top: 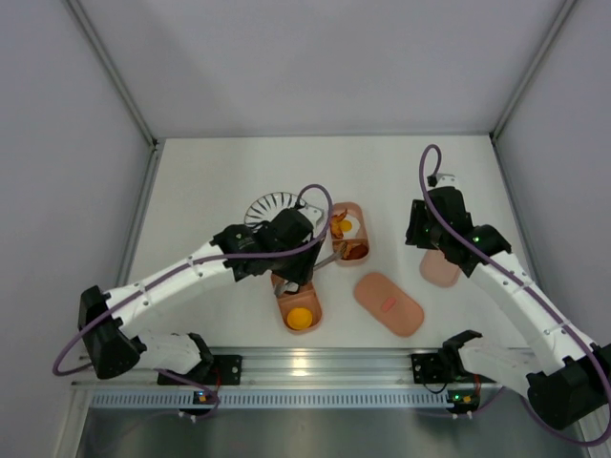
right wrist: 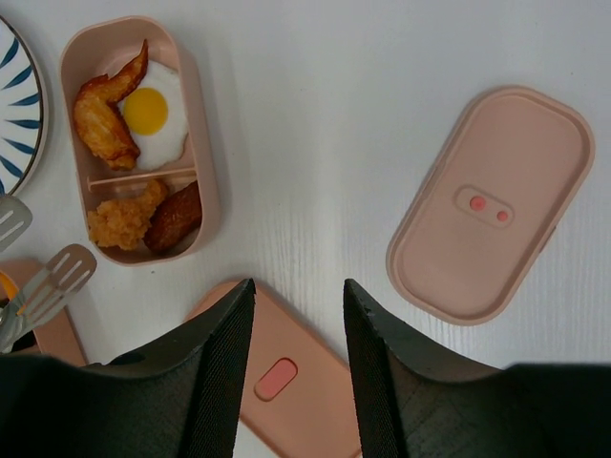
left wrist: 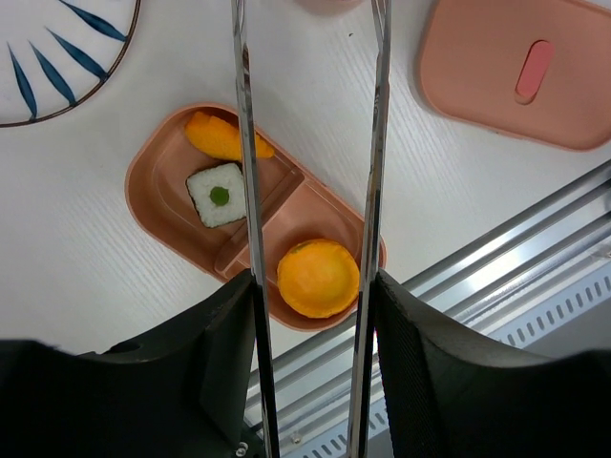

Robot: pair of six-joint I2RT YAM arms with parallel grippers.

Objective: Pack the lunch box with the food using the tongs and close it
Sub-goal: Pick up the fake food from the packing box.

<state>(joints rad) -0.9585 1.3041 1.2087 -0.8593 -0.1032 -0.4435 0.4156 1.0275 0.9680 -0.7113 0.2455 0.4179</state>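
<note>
The lunch box lies in four parts on the worktop (right wrist: pixel 305 95), none joined. The near tray (left wrist: pixel 162 205) sits right under my left claw (left wrist: pixel 312 291), close to the worktop's near edge. It holds an orange wedge (left wrist: pixel 224 138) and a white rice cube (left wrist: pixel 218 194) with a green dot in one compartment, and a round orange tart (left wrist: pixel 318 279) in the other. The far tray (right wrist: pixel 208 162) holds a fried wing (right wrist: pixel 100 114) and a fried egg (right wrist: pixel 158 110) on one side of its divider, a crumbed nugget (right wrist: pixel 119 221) and a dark sausage (right wrist: pixel 177 218) on the other.

My left claw pinches the tongs (left wrist: pixel 243 143) from outside both arms. The arms stand apart and the tips carry nothing. My right claw (right wrist: pixel 298 296) is spread and empty, hanging over the two lids: the lid with one oblong red mark (left wrist: pixel 477 86) just beside the near tray, and the two-dot lid (right wrist: pixel 492 153) further to my right.

I judge the filling largely done: what shows of the striped plate (left wrist: pixel 57 38) is bare, though my arm hides part of it from above. Closing is all ahead, since both lids are off and the trays sit apart.

I can read no writing or brand anywhere; the lids bear only those red marks.
</note>
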